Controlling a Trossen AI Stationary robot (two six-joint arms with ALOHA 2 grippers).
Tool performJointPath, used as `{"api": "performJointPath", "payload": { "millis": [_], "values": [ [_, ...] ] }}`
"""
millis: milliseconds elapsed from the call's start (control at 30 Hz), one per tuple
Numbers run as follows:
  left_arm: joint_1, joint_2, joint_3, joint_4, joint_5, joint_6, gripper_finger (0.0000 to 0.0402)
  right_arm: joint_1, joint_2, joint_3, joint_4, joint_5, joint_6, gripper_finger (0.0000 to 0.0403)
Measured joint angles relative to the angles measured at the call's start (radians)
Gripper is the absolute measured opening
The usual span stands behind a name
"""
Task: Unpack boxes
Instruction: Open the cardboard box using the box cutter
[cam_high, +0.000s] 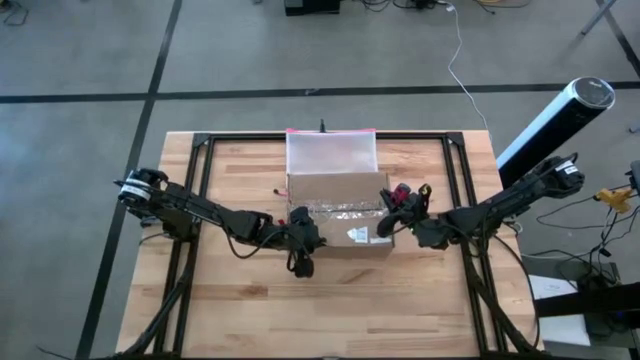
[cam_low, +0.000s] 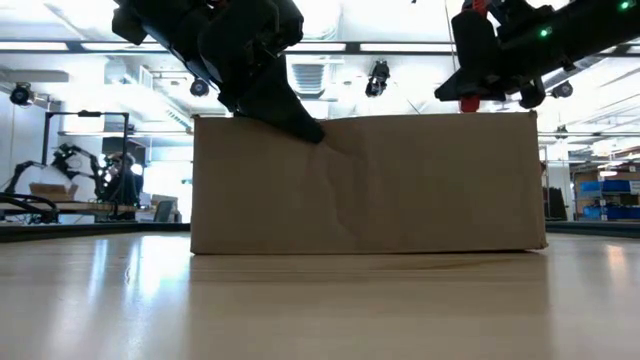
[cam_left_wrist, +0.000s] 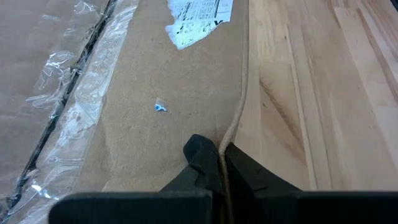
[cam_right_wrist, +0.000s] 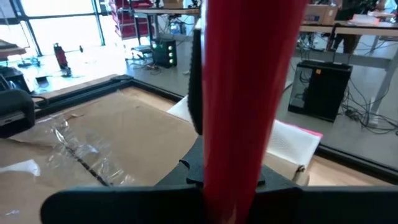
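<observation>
The brown cardboard box (cam_high: 337, 213) stands on its bottom mid-table, with clear tape (cam_left_wrist: 68, 106) along its top seam and a white label (cam_left_wrist: 196, 18). My left gripper (cam_high: 302, 238) is at the left end of the box's near top edge, shut on that edge. My right gripper (cam_high: 397, 200) hovers over the box's right end, shut on a red bar-shaped tool (cam_right_wrist: 249, 93). In the low view the tool's red end (cam_low: 470, 100) hangs just above the box top. My left gripper pinches the box's near top edge (cam_left_wrist: 231, 134) between its two fingers, one finger (cam_left_wrist: 200, 149) on the top face and the other (cam_left_wrist: 245, 163) on the outer wall. It slants down from the left. The box stays flat on the table. My right gripper holds the red tool (cam_right_wrist: 239, 162) between its fingers, lifted clear above the box. The tool itself hides the place of contact.
A pink-edged translucent pouch (cam_high: 331, 152) lies right behind the box, against its far side. A black frame (cam_high: 200, 170) runs around the table. Bare wood (cam_high: 330, 310) lies in front of the box. A dark cylinder (cam_high: 555, 120) stands off the table's far right corner.
</observation>
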Motion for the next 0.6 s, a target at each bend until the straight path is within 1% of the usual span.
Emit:
{"api": "performJointPath", "payload": {
  "millis": [267, 600],
  "values": [
    [0.0, 0.0, 0.0, 0.0, 0.001, 0.0, 0.0, 0.0, 0.029, -0.002, -0.057, -0.001, 0.076, 0.0005],
    [0.0, 0.0, 0.0, 0.0, 0.001, 0.0, 0.0, 0.0, 0.072, -0.002, -0.065, -0.003, 0.123, 0.0005]
  ]
}}
